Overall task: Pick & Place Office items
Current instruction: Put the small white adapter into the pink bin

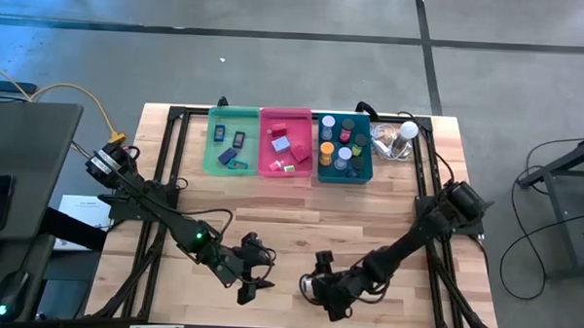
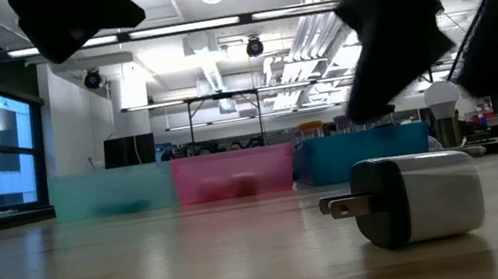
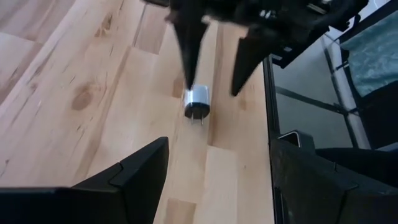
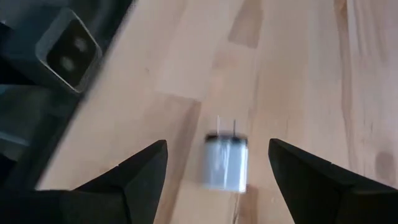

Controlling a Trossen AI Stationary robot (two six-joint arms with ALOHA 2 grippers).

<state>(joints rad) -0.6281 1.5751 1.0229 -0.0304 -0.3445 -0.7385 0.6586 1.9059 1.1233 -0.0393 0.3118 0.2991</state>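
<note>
A small white wall charger [image 4: 227, 163] with two metal prongs lies on its side on the wooden table [image 3: 81, 93] near the front edge. My right gripper [image 4: 217, 146] hangs open just above the charger [image 2: 411, 196], one finger on either side, apart from it. My left gripper [image 3: 217, 146] is open to the charger's [image 3: 198, 102] left and points at it from some way off. Other office items lie in the green bin [image 1: 232, 140], the pink bin [image 1: 285, 142] and the teal bin [image 1: 345, 146] at the far edge.
A white bulb with clear plastic clutter [image 1: 407, 131] sits right of the teal bin. A black frame rail [image 3: 268, 112] runs along the table's front edge close to both grippers. Bare wood stretches between the grippers and the bins.
</note>
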